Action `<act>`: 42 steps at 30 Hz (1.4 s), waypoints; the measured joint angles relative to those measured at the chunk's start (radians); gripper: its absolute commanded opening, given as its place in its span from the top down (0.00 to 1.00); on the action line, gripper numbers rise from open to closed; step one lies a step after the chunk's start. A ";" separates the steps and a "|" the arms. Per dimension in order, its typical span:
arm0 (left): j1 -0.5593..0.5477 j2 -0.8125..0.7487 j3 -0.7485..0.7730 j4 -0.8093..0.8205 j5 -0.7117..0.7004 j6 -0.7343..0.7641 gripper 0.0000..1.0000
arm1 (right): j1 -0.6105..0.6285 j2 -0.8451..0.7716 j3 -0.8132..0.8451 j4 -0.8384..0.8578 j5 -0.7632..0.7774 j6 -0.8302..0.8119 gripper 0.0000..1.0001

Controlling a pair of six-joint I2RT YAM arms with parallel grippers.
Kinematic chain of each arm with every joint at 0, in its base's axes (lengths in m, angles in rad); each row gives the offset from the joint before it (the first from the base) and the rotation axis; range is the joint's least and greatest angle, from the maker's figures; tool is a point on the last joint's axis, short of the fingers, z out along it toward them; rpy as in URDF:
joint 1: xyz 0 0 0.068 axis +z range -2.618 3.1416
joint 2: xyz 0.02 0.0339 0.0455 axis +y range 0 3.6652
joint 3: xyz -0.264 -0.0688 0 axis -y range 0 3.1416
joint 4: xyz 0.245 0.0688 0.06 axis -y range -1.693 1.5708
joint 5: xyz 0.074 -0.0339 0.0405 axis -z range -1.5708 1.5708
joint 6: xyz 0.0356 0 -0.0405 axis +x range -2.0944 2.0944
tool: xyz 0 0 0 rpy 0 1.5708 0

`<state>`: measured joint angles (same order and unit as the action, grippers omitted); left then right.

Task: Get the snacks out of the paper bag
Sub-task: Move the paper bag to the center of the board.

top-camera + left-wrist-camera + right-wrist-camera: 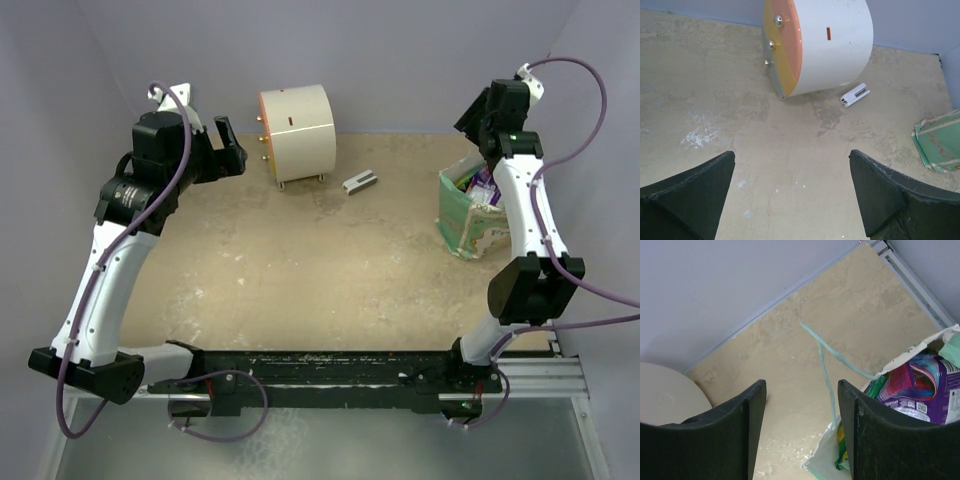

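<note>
Mint-green paper bag (465,225) sits at the right side of the bench (300,280), mouth open and a bit crumpled. Snacks (927,392) are packed inside, with purple, pink and green packets showing at the opening. No packet is out on the bench in any view, so the task looks barely begun and all the unloading is left. Right gripper (801,390) hovers above the bag's edge, jaws wide apart, holding nothing and touching nothing; the bag's thin loop handle (821,357) shows below, in the gap between its fingers. Left gripper (791,160) is also wide open and empty, over the left of the bench near the white cylinder (300,130), well apart from the bag
</note>
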<state>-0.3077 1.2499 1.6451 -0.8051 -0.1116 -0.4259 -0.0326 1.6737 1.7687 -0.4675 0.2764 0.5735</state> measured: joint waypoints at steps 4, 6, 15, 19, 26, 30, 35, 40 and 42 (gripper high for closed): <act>0.000 0.009 0.008 0.006 -0.001 0.000 0.01 | -0.008 0.020 0.000 0.031 -0.010 -0.009 0.42; 0.000 0.010 0.009 0.006 -0.003 0.000 0.01 | -0.010 0.037 0.000 0.043 -0.014 -0.010 0.43; 0.000 0.035 0.029 0.006 -0.026 0.004 0.01 | -0.020 0.105 0.000 0.061 -0.042 -0.021 0.57; 0.000 0.053 0.033 0.007 -0.027 0.004 0.01 | -0.024 0.109 -0.002 0.065 -0.063 -0.038 0.78; 0.000 0.076 0.036 0.013 -0.027 0.003 0.01 | -0.027 0.109 -0.004 0.097 -0.130 -0.087 1.00; 0.000 0.074 0.036 0.016 -0.026 0.002 0.01 | -0.028 0.109 -0.008 0.113 -0.233 -0.124 1.00; 0.000 0.074 0.036 0.028 -0.020 0.001 0.01 | -0.028 0.109 -0.005 0.095 -0.375 -0.174 1.00; 0.000 0.064 0.036 0.024 0.011 -0.002 0.01 | -0.029 0.108 -0.002 0.049 -0.482 -0.217 1.00; 0.000 0.047 0.029 0.021 0.027 -0.009 0.01 | -0.030 0.105 -0.005 0.039 -0.521 -0.229 1.00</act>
<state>-0.3077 1.2968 1.6745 -0.7841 -0.0849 -0.4351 -0.0624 1.7786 1.7638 -0.4286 -0.2451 0.3447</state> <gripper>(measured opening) 0.990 0.012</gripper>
